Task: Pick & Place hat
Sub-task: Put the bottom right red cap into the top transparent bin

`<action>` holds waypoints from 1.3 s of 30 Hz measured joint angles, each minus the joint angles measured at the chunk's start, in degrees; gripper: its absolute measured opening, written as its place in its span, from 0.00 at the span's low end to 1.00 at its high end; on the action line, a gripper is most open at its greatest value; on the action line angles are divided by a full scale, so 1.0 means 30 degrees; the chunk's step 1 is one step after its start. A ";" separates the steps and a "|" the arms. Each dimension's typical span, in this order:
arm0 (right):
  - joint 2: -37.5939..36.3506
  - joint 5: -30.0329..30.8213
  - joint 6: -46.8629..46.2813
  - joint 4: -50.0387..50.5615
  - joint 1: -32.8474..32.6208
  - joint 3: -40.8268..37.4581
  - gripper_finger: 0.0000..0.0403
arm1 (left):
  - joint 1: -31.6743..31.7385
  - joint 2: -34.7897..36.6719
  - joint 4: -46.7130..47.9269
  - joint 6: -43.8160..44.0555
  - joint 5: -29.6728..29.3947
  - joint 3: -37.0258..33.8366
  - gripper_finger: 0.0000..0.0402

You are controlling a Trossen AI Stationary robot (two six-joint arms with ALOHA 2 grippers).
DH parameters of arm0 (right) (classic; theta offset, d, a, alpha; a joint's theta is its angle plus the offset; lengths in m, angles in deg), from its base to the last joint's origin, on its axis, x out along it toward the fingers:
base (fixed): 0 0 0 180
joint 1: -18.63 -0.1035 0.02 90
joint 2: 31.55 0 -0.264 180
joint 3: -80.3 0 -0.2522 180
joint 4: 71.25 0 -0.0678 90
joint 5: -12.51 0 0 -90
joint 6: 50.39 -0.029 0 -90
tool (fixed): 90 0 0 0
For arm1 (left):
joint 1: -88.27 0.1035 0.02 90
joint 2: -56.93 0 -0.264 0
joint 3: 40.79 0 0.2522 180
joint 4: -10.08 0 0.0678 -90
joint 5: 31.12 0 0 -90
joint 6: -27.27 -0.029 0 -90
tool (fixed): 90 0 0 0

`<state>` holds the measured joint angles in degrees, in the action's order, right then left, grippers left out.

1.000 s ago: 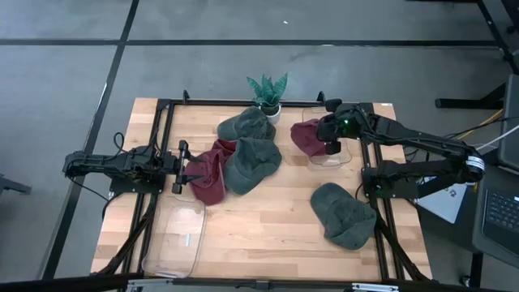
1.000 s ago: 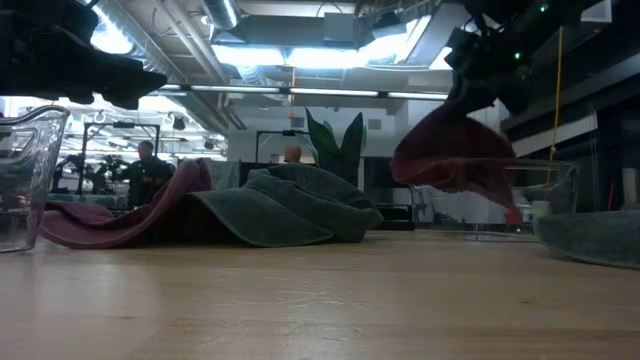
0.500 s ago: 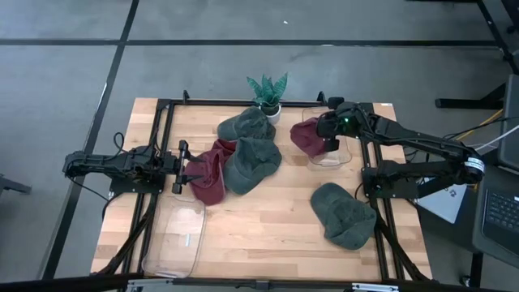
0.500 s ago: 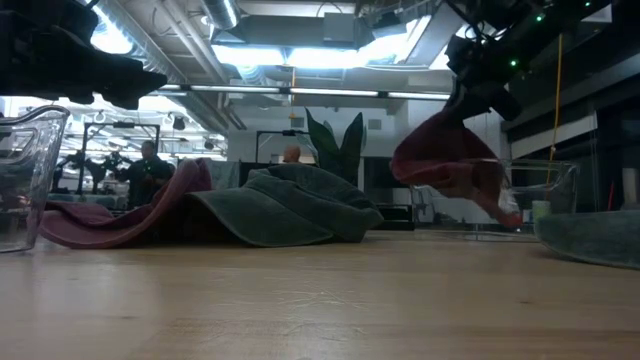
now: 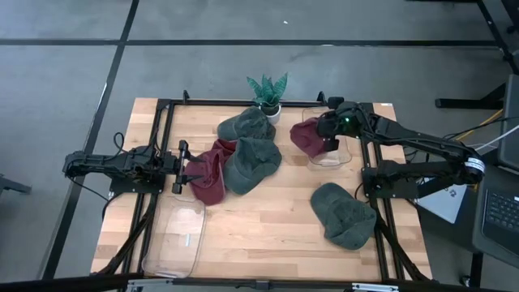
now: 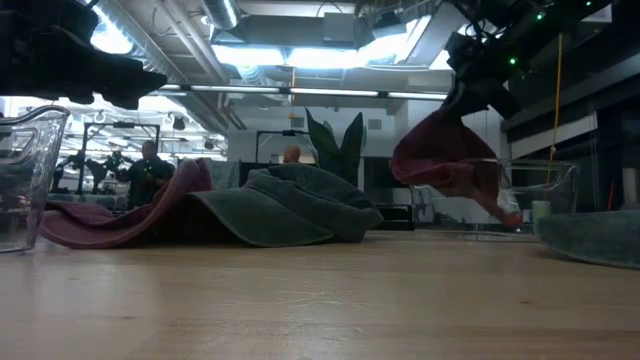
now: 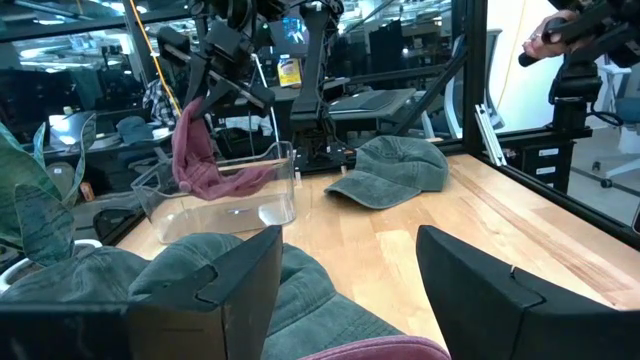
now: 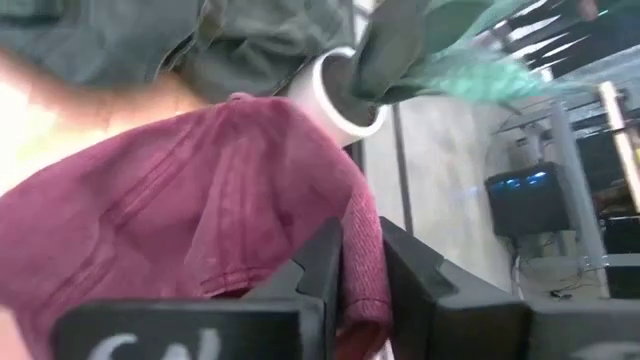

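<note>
My right gripper [image 5: 328, 135] is shut on a maroon hat [image 5: 307, 138] at the table's far right, above a clear container [image 5: 339, 156]. In the low view the maroon hat [image 6: 445, 155] hangs below this gripper [image 6: 478, 88], and its lower end [image 6: 503, 213] reaches down inside the container [image 6: 545, 195]. My left gripper [image 5: 180, 166] waits open at the table's left, beside a second maroon hat [image 5: 207, 177] that lies on the table under a green hat [image 5: 253, 162]. My right gripper pinches the maroon hat's edge band [image 8: 362, 262] between its two fingers [image 8: 318, 268]. The fingers come from above, slanting down. The hat hangs slack below them, lifted off the table, with its lower end [image 7: 240, 180] inside the clear container.
Another green hat [image 5: 246, 123] lies near a potted plant [image 5: 268, 93] at the far edge. A third green hat [image 5: 345, 213] rests at the near right. A second clear container [image 5: 175, 239] stands at the near left. Bare wood shows in the table's near middle.
My right gripper has shifted sideways a little over the clear container. The maroon hat hangs lower than before, and its lower end has sunk deeper behind the container's wall. The left arm has kept still.
</note>
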<state>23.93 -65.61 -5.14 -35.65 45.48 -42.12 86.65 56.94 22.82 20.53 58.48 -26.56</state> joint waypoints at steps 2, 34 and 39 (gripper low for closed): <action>-0.0231 0.0013 -0.0007 -0.0229 0.0000 0.0130 0.11 | 0.0005 0.0000 0.0000 0.0000 0.0005 0.0000 0.57; -0.1570 0.4375 -0.6854 0.1224 0.0175 0.2643 0.03 | 0.0005 0.0000 0.0000 0.0000 -0.0001 0.0000 0.57; -0.0929 0.6119 -0.8121 -0.0856 0.0175 0.1099 0.03 | 0.0005 0.0000 0.0000 0.0000 0.0005 0.0000 0.57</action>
<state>21.14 -47.25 -29.50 -38.22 46.01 -38.83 86.66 56.94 22.82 20.53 58.50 -26.56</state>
